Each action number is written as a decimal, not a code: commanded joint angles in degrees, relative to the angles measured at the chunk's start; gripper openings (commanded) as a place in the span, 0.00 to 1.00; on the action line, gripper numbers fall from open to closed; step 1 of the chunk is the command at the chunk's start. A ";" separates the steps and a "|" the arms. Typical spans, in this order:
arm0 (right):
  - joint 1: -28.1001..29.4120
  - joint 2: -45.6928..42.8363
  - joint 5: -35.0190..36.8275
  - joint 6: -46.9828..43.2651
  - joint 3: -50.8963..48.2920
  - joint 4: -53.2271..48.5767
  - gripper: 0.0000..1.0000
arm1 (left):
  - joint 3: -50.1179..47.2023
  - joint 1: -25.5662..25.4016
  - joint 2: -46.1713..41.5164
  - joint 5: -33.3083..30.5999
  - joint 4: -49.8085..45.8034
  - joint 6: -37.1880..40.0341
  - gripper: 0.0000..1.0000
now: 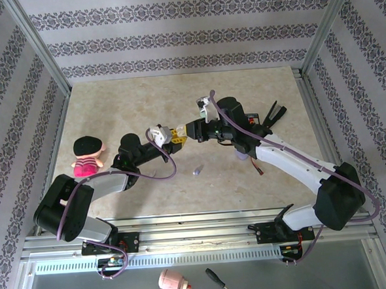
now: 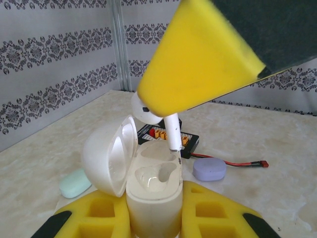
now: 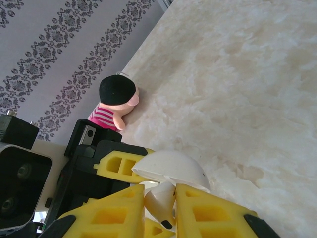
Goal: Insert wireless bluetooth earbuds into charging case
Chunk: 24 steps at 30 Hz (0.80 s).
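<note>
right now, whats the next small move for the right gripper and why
Probably ease the right gripper straight down a touch. It holds the white earbud stem-down, tip at the rim of a well in the open charging case, which the left gripper clamps upright; the bud isn't seated yet.

The marbled table (image 1: 145, 108) bears a plush doll (image 1: 87, 155), lilac case (image 2: 209, 169), green case (image 2: 75, 182).

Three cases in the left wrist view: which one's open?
The white case, clamped in the left gripper, lid swung back. The pale green case and the lilac case lie closed on the table.
</note>
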 commanded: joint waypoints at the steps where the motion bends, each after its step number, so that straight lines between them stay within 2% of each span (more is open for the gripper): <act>1: 0.39 0.50 -0.99 0.62 1.77 1.57 0.19 | 0.86 0.22 -0.20 0.28 3.91 -1.17 0.00; 16: 0.25 1.84 -0.80 0.73 0.38 4.04 0.19 | 0.83 0.19 -0.41 1.01 4.44 -1.96 0.00; 24: 0.30 2.50 -0.38 2.08 -1.51 5.26 0.19 | 0.56 0.09 -0.54 -1.96 5.76 -2.84 0.00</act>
